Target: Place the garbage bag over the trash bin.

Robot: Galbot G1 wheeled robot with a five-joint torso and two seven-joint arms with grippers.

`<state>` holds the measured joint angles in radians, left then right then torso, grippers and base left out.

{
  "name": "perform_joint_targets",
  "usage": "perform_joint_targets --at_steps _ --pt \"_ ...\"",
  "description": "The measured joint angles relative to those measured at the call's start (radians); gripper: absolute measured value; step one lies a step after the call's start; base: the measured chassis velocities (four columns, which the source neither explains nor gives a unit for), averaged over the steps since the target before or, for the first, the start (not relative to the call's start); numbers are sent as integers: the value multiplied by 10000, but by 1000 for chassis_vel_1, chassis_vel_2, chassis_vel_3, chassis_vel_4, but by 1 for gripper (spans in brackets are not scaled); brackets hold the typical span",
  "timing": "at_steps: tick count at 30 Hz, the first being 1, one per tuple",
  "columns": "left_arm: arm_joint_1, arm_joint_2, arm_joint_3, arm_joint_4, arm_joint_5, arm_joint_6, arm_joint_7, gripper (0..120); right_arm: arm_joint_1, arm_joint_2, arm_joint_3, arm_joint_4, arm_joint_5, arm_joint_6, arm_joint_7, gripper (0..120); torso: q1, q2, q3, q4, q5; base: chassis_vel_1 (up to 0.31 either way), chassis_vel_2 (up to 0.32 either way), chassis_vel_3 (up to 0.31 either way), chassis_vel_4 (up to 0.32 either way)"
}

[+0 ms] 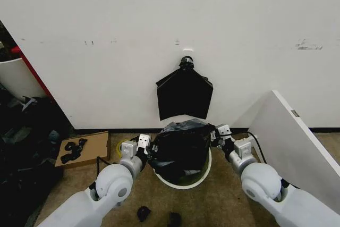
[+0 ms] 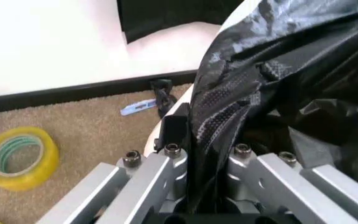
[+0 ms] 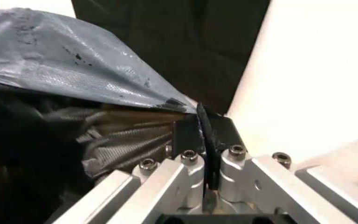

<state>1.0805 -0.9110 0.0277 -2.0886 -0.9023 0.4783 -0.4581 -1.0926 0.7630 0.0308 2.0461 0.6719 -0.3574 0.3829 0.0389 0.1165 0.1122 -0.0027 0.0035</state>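
Garbage bag point(image 1: 179, 147) stretched sideways over trash bin point(image 1: 203, 176) at lower centre, left gripper point(image 1: 149, 151) and right gripper point(image 1: 213, 135) each pinching an end

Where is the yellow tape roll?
In the head view, the yellow tape roll lies on the carpet at the robot's left, between the cardboard piece and the trash bin.

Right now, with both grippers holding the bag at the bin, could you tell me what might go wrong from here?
1. The garbage bag is thin film pinched between the left gripper and the right gripper; pulling apart could tear it or slip it free.
2. The bag sits bunched above the trash bin, whose near rim is still bare, so it may not hook over.
3. The bin stands loose on carpet, so a tug could tip it.
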Motion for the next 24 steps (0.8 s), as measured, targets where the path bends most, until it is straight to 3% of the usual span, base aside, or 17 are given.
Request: perform_joint_targets --at_steps 9,17,24 --pt "404 270 -173 -216 491 -402 639 5 -2 -97 212 -544 816 -468 -232 0 0 0 0 0 -1 0 0 0 0" --pt "413 137 -189 -194 503 -571 423 4 -340 -254 499 -430 783 -333 -663 0 0 0 0 1 1 0 0 0 0" --pt "625 -253 -723 -95 294 -790 -186 4 -762 -448 663 410 550 -90 -637 29 0 2 0 4 0 0 0 0 0"
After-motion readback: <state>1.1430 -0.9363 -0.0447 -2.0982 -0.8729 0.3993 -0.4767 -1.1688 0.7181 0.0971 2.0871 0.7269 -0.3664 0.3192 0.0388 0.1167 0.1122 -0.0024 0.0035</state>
